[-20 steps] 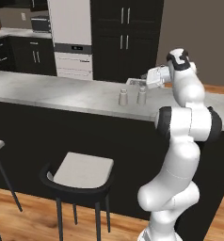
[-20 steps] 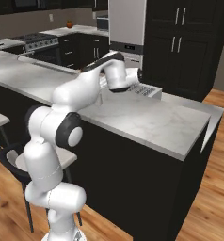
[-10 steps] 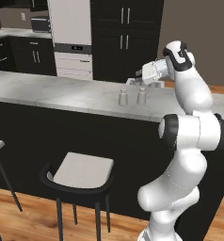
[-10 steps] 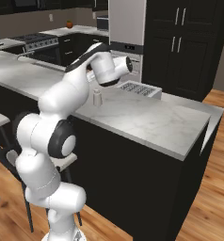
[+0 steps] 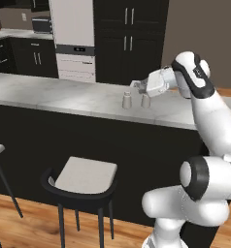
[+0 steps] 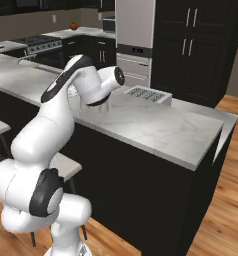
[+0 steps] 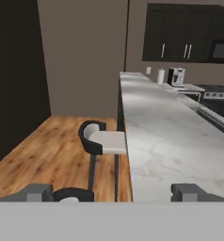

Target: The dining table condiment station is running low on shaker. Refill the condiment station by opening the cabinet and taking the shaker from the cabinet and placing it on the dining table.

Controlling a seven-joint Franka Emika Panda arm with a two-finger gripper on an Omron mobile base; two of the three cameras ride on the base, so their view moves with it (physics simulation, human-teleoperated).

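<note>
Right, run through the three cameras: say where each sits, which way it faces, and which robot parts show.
Left base view: behind the arm's left, facing the long pale grey marble-topped dining table; white arm at right, open gripper above two small off-white tapered shakers.
Right base view: behind the arm's right, facing the same table; arm at left.
Hand view: on the hand, looking along the tabletop; dark fingertips at bottom.
Shared: both base views show the black-brown cabinets behind.
</note>
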